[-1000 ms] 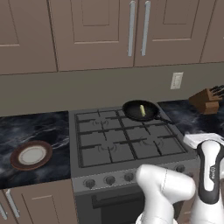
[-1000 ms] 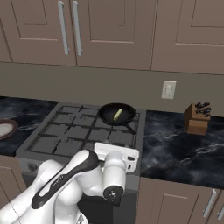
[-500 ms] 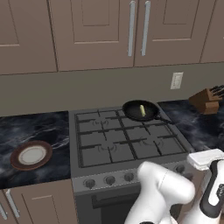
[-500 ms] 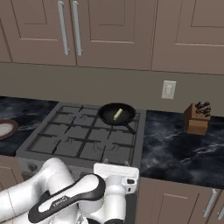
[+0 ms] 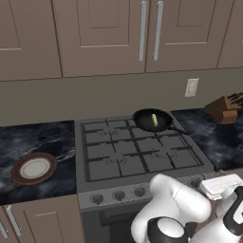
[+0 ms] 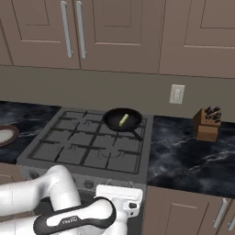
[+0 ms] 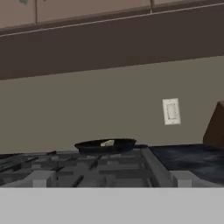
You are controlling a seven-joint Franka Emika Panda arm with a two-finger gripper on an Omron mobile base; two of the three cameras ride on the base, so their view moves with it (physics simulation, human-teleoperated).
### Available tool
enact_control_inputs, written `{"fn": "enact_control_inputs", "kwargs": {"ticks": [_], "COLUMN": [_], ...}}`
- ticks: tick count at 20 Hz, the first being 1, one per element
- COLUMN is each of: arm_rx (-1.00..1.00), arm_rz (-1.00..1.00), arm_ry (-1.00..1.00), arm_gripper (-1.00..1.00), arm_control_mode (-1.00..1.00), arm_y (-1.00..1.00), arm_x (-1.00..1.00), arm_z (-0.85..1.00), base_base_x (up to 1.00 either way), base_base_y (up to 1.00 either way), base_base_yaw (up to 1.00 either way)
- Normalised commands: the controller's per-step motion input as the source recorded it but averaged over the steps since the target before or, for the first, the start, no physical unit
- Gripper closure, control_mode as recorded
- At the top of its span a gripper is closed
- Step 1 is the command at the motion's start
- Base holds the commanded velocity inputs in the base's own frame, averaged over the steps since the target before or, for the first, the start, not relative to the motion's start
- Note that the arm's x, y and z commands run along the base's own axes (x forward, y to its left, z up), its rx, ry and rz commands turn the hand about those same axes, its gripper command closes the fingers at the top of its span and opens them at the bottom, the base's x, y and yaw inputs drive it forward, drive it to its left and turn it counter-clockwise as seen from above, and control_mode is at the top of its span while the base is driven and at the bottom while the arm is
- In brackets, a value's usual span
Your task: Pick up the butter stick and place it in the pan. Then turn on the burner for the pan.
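1. Pincer (image 6: 119, 201) hangs low at the stove's front edge. Its jaws stand wide apart and carry nothing. Only the white hand block shows, and the fingertips are hidden below the edge.
2. Just beside it, along the stove's front, runs the row of knobs (image 5: 118, 194). Turning one is the step in hand, I judge.
3. To do it well, pick the knob for the far burner, line the jaws squarely either side of it, close firmly, then twist.
4. Well beyond the pincer, on the back burner, sits the pan (image 6: 111, 124) with the butter stick (image 6: 123, 120) already lying inside it.
5. Hard to make out: which knob serves that burner. The arm covers several knobs, and no markings can be read.
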Motion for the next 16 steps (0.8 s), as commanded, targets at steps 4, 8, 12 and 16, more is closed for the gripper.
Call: {"fn": "enact_control_inputs", "kwargs": {"ticks": [4, 8, 12, 16], "arm_rx": [0.00, 0.00, 0.00, 0.00], "arm_rz": [0.00, 0.00, 0.00, 0.00], "arm_ry": [-0.03, -0.01, 0.00, 0.00], "arm_gripper": [-1.00, -1.00, -1.00, -1.00], "arm_control_mode": [-1.00, -1.00, -1.00, -1.00], "arm_y": [0.00, 0.00, 0.00, 0.00], "arm_x": [0.01, 0.03, 0.00, 0.00], "arm_z": [-0.51, -0.47, -0.40, -0.31], "base_base_x": [0.00, 0.00, 0.00, 0.00], "base_base_y": [0.00, 0.00, 0.00, 0.00], "base_base_yaw": [0.00, 0.00, 0.00, 0.00]}}
